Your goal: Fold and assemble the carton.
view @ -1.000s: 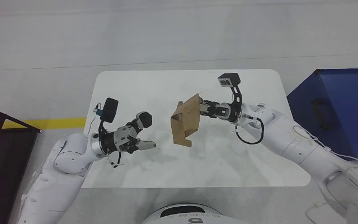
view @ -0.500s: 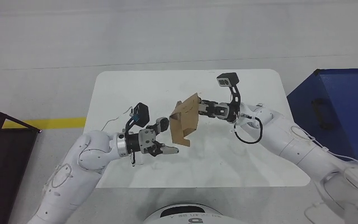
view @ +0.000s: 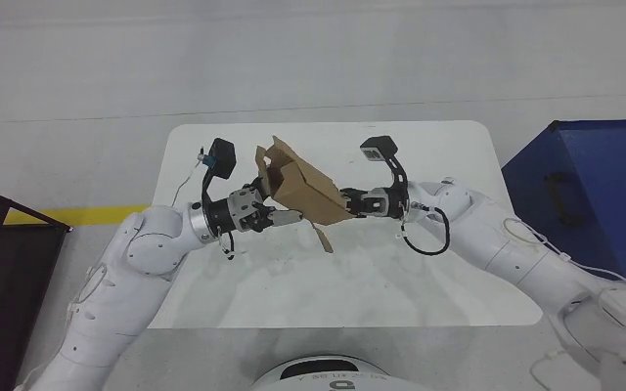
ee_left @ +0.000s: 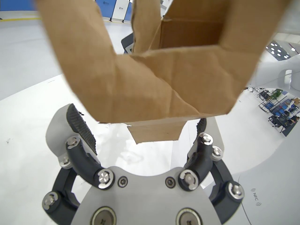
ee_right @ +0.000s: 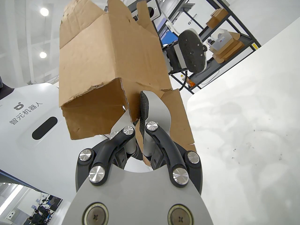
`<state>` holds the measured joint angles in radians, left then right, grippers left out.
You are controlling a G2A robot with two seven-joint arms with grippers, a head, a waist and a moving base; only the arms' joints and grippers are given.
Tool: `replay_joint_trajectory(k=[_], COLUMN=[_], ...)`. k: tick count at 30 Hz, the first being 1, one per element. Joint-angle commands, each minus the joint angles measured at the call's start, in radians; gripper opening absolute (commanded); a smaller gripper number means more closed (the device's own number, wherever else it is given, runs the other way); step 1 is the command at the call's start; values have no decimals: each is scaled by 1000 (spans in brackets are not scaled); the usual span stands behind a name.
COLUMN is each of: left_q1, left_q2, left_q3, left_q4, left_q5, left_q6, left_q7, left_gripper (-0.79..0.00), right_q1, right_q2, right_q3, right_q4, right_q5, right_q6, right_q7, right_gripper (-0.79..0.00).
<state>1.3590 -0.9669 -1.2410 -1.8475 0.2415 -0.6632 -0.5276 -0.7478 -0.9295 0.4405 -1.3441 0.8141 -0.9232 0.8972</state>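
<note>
Top view, carton: a brown corrugated cardboard carton (view: 305,186) hangs tilted in the air above the white worktop (view: 440,274), between the two arms, with its flaps splayed.
Top view, claws: the left claw (view: 270,214) sits at one end of the carton and the right claw (view: 342,203) at the other.
Left wrist view, left claw: released. Its ribbed black pads (ee_left: 80,127) stand wide apart on either side of a short tab on the carton's lower edge. I cannot tell whether either pad touches the card.
Left wrist view, carton: the open end faces the camera. One long flap leans outward, and the near panel is creased.
Right wrist view, right claw: clenched on a thin panel edge of the carton, just beside a ragged corner.
Right wrist view, carton: it is held tilted and carried by this one pinch alone.
Risk, slip: with one narrow grip, a push from the left claw would likely swing the carton about the pinch.
Risk, tear: the ragged corner beside the pinch looks weak and may rip under load.
Risk, crush: closing on the tab off-centre could buckle the creased panel rather than fold it.
</note>
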Motion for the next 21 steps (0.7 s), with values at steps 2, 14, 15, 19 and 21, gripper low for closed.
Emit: replay_joint_trajectory(k=[2, 14, 15, 19, 21], left_q1=[2, 31, 31, 28, 24], left_q2=[1, 5, 5, 5, 4], left_q3=[-6, -23, -23, -19, -15], left_q4=[13, 17, 16, 17, 19], left_q5=[-10, -27, -26, -14, -9], left_q6=[-3, -19, -17, 3, 11], left_q7=[-2, -18, -23, -37, -39], left_gripper=[0, 0, 0, 0, 0], right_q1=[1, 8, 11, 19, 18], right_q2=[1, 12, 13, 19, 23], right_q3=[-2, -11, -13, -19, -17], right_q4=[-7, -18, -20, -19, -20], right_q5=[-2, -65, -81, -165, -203], right_q6=[2, -14, -18, -41, -54], right_q7=[2, -14, -18, -41, -54], right_gripper=[-785, -785, -785, -785, -785])
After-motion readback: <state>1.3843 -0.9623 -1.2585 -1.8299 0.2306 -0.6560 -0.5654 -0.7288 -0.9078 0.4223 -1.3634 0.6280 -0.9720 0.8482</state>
